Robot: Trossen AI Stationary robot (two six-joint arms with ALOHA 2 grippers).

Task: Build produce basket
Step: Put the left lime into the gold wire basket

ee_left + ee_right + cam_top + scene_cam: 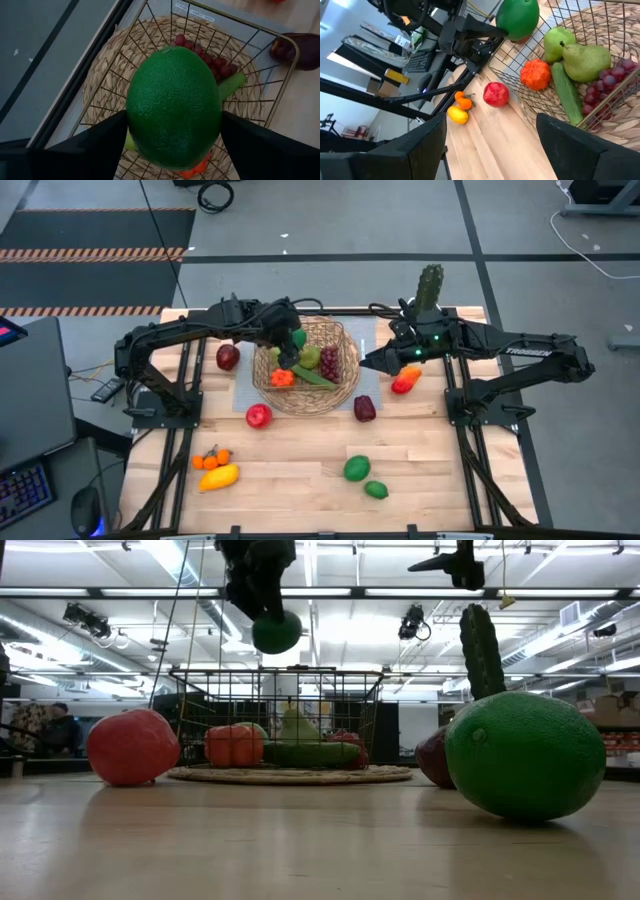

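My left gripper (296, 340) is shut on a green lime (172, 115) above the left part of the round woven basket (345, 375); the low view shows the lime (277, 632) hanging well above the basket (190, 700). In the basket lie a pear (585, 61), a green fruit (556, 42), a cucumber (566, 92), purple grapes (605, 82) and an orange piece (536, 74). My right gripper (368, 361) is open and empty just off the basket's right rim. My left gripper pinches the lime by its two opposite sides (135, 125) between its two fingers (100, 145). The fingers come from above, pointing down. The lime hangs clear of the basket and of the produce in it.
On the table lie two red apples (228, 357) (258, 416), a dark plum (365, 408), an orange-red piece (405, 380), small oranges (212, 460), a yellow mango (220, 477) and two limes (357, 469) (376, 490). A cactus (430, 285) stands at the far right.
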